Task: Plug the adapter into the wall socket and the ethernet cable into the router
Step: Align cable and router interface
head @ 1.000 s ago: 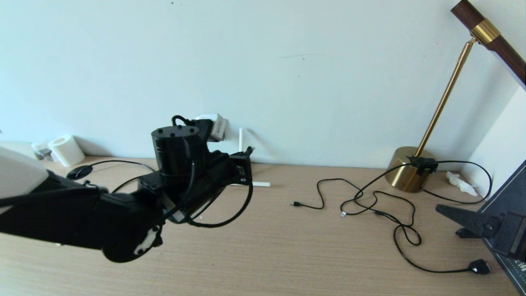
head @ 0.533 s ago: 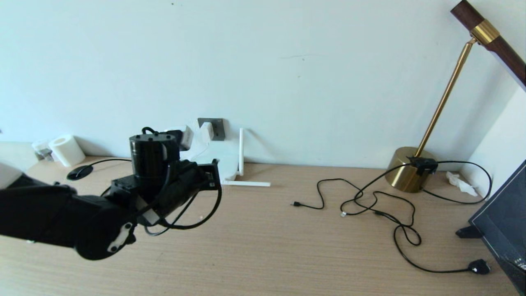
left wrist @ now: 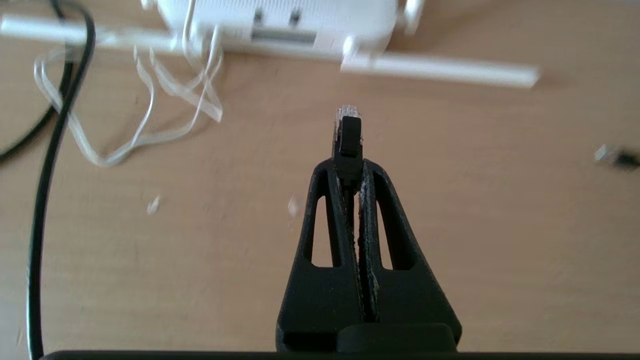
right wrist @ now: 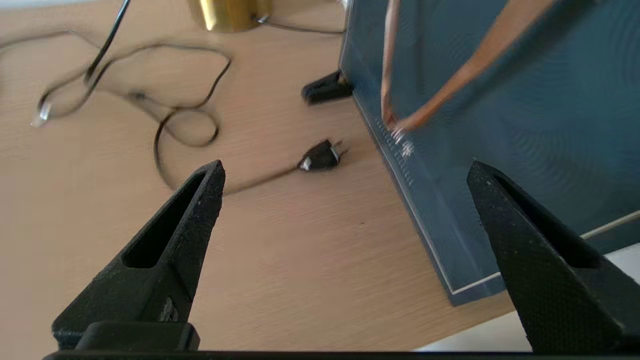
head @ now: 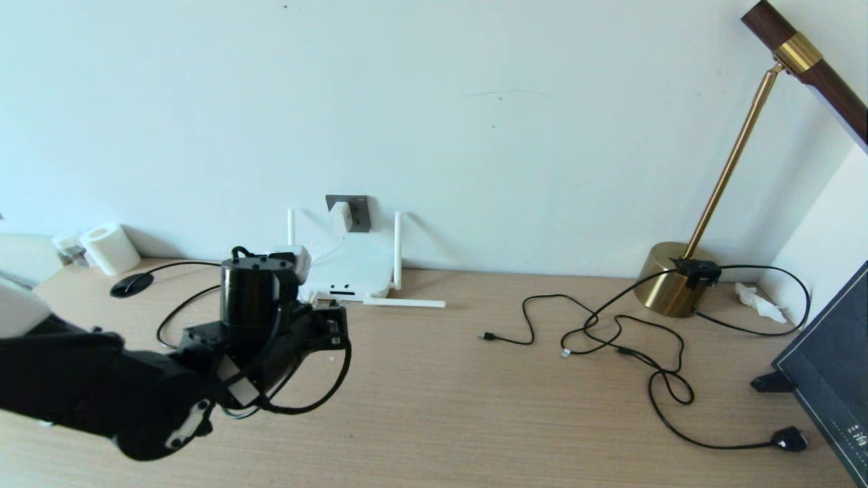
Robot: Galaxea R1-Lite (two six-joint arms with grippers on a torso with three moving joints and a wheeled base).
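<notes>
My left gripper [head: 333,318] [left wrist: 350,167] is shut on the black boot of the ethernet cable [left wrist: 348,137]. Its clear plug [left wrist: 348,112] sticks out past the fingertips and points at the router [head: 351,270] [left wrist: 280,22], a short gap away. The router lies flat against the wall with two antennas upright and two lying on the desk [head: 405,303]. The white adapter [head: 341,217] sits in the grey wall socket [head: 359,205] above the router, and its thin white cord [left wrist: 150,100] loops beside the router. My right gripper [right wrist: 345,185] hangs open over the desk's right end.
A brass lamp [head: 671,278] stands at the back right with thin black cables [head: 610,332] sprawled before it, one ending in a black two-pin plug [right wrist: 320,155]. A dark panel [head: 831,366] leans at the right edge. A tissue roll [head: 108,247] sits far left.
My left arm has drawn back from the router, leftwards and lower, still holding the ethernet cable, uncovering the router and socket. The right gripper has left the head view.
</notes>
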